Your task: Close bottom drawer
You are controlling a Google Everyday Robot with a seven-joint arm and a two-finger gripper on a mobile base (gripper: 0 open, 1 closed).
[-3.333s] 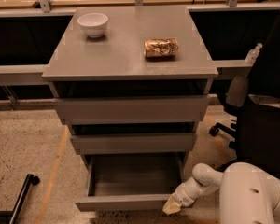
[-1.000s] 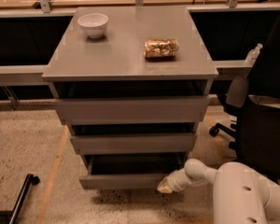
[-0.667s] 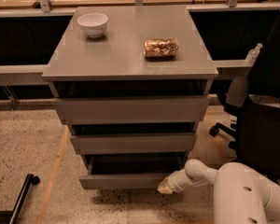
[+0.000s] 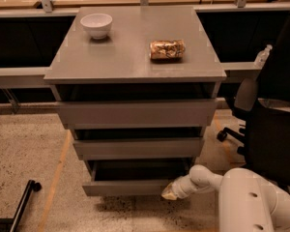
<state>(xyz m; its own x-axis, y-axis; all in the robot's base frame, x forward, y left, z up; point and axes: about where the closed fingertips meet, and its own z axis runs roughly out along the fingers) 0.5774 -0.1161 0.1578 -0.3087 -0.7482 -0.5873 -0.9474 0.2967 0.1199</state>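
Sitting low by the floor at the right end of the bottom drawer's (image 4: 128,187) slim front panel, the gripper (image 4: 171,193) shows its tan fingertips partly open and empty, which suits pushing a handle-less front. That drawer, lowest in the grey cabinet (image 4: 135,57), juts well beyond the middle drawer front (image 4: 137,149), so closing looks only partly done and not flush.

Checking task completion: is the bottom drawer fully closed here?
No, the bottom drawer juts out past the middle drawer, its tray interior visible, with the gripper at its front's right end.
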